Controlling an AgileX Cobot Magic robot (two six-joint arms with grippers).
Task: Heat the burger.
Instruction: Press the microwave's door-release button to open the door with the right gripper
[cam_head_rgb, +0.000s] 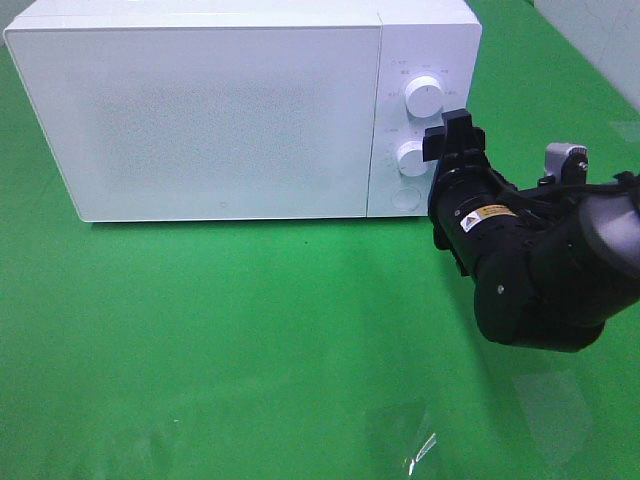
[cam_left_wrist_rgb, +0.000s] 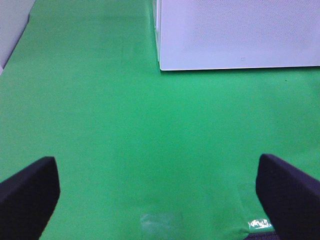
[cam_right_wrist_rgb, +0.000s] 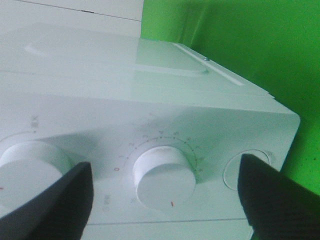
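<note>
Seen from the high camera, the microwave (cam_head_rgb: 220, 110) is shut and the burger is nowhere in sight, presumably inside; the right gripper (cam_head_rgb: 455, 135) reaches level to the lower dial (cam_head_rgb: 412, 157), so timing looks like the step in hand. The left wrist view shows the left gripper (cam_left_wrist_rgb: 157, 167) spread wide and empty above green cloth (cam_left_wrist_rgb: 125, 100). In the right wrist view, the fingers (cam_right_wrist_rgb: 55, 200) stand wide on either side of that dial, clear of it.

My right arm (cam_head_rgb: 540, 260) stretches forward, my right gripper (cam_head_rgb: 455, 135) with jaws spread; my left gripper (cam_left_wrist_rgb: 157, 200) tilts downward, jaws wide apart.
</note>
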